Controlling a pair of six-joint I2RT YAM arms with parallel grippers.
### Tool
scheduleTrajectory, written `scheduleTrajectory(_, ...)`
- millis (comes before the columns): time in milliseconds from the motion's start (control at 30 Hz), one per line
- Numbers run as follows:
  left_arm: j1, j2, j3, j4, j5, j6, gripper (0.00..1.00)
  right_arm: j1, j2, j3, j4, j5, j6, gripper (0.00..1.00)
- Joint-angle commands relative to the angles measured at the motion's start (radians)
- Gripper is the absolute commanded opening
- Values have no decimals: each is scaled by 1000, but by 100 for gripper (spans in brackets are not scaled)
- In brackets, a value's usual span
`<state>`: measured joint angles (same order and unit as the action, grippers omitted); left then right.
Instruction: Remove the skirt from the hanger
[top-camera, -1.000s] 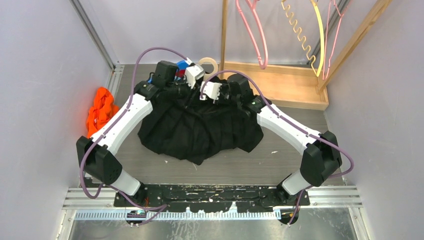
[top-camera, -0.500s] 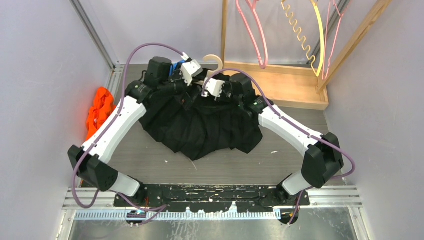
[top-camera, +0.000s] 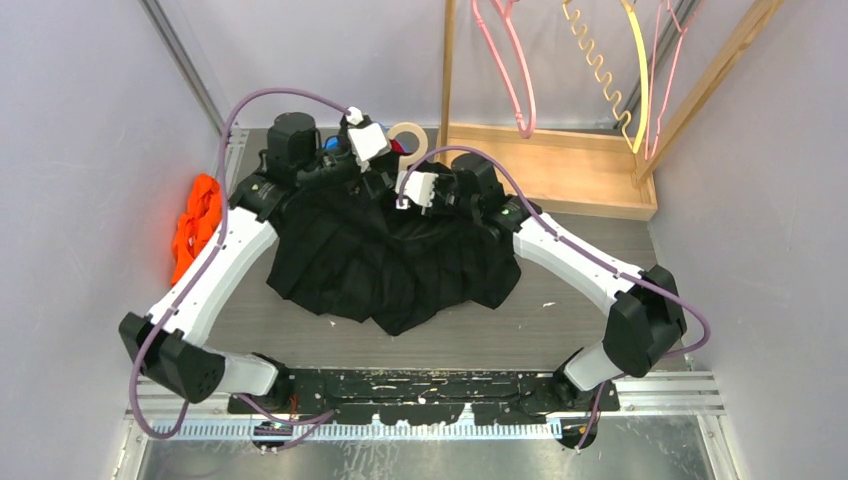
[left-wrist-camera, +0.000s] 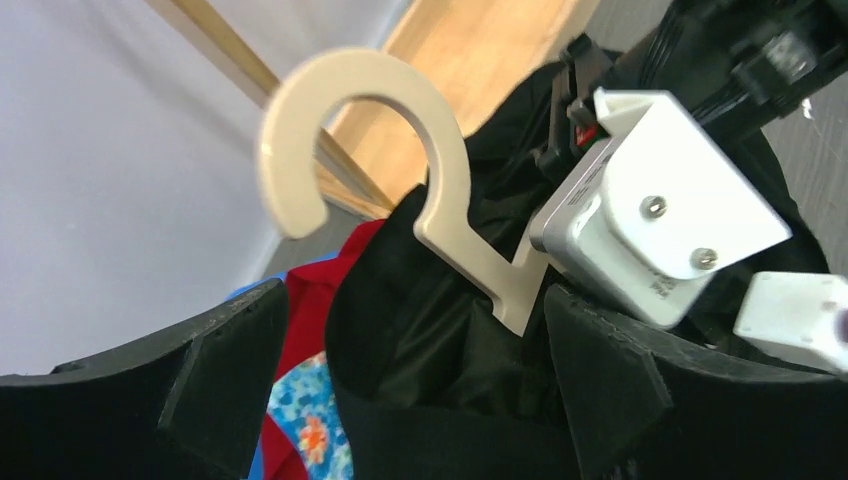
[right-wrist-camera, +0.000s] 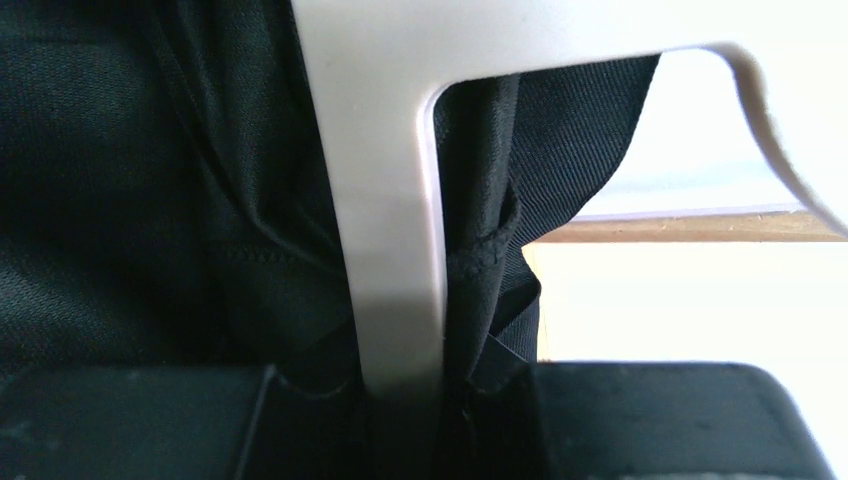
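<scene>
Skirt (top-camera: 385, 265) and hanger (top-camera: 408, 135) are not yet parted. The black cloth lies in a heap on the table's middle, its waist end gathered at the far side, where the cream hook pokes out between the two wrists.

From the right wrist, the right gripper (right-wrist-camera: 400, 410) looks closed on the hanger's flat stem, with a dark fold of the waistband pinched beside it. The left gripper (left-wrist-camera: 415, 400) stands wide open just left of it. Skirt cloth bulges between its fingers (left-wrist-camera: 230, 380) but they do not press it.

So the hanger seems to be held and the pulling-off is all to come: the waistband wraps the stem, though a part of the bar shows bare below the neck.

An orange cloth (top-camera: 197, 225) lies well apart at the left wall.
</scene>
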<state>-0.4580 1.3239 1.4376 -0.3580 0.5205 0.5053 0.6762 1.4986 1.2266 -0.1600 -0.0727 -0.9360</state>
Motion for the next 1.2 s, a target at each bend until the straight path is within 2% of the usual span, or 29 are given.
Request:
scheduleTrajectory(0, 2, 39, 18, -1, 192, 11, 99, 6, -77, 14, 76, -12, -15, 6)
scheduleTrajectory(233, 8, 24, 61, -202, 321, 28, 96, 8, -83, 3, 85, 0, -38, 6)
scheduleTrajectory(533, 8, 12, -34, -217, 397, -11, 88, 8, -83, 15, 86, 4, -43, 8)
scheduleTrajectory(667, 8, 20, -83, -137, 394, -49, 80, 10, -78, 22, 85, -5, -42, 8)
scheduleTrajectory(800, 9, 77, -72, -143, 394, -50, 66, 14, -82, 24, 85, -1, -43, 8)
scheduleTrajectory(1167, 8, 184, -36, -139, 361, -46, 76, 20, -95, 35, 78, 5, -62, 8)
